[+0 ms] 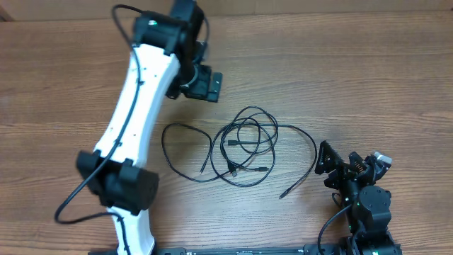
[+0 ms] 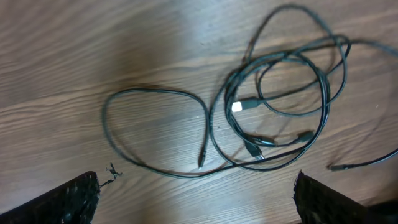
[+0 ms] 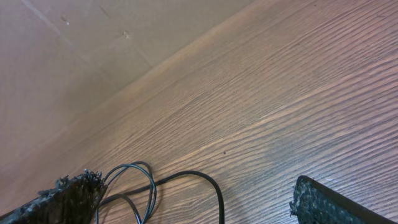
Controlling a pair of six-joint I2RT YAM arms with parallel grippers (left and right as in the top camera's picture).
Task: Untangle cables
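Counting two grippers. Noting the left gripper [image 1: 209,85] [image 2: 196,180] hanging over the far side of the brown wood-grain table [image 1: 368,71], jaws spread wide, holding nothing. Noting the right gripper [image 1: 338,161] [image 3: 196,183] sitting low at the near right, jaws likewise spread wide, holding nothing.

Examining the thin black cables with small plug ends [image 1: 241,149] [image 2: 273,106]. Lying flat at the middle of the table, between the two grippers and touching neither in the overhead view. Counting six plug ends in the left wrist view, one of them catching the light; not managing an exact count of cords, owing to the overlap.

Recording the form:
- Crossing in several round loops at the centre.
- Trailing one open loop out to the left, whether as a separate cord or part of the knot, cannot tell.
- Sweeping one long strand in an arc to the right and ending near the right gripper.
- Showing in the right wrist view as a looped stretch [image 3: 140,180] just beside one finger; contact not determinable.
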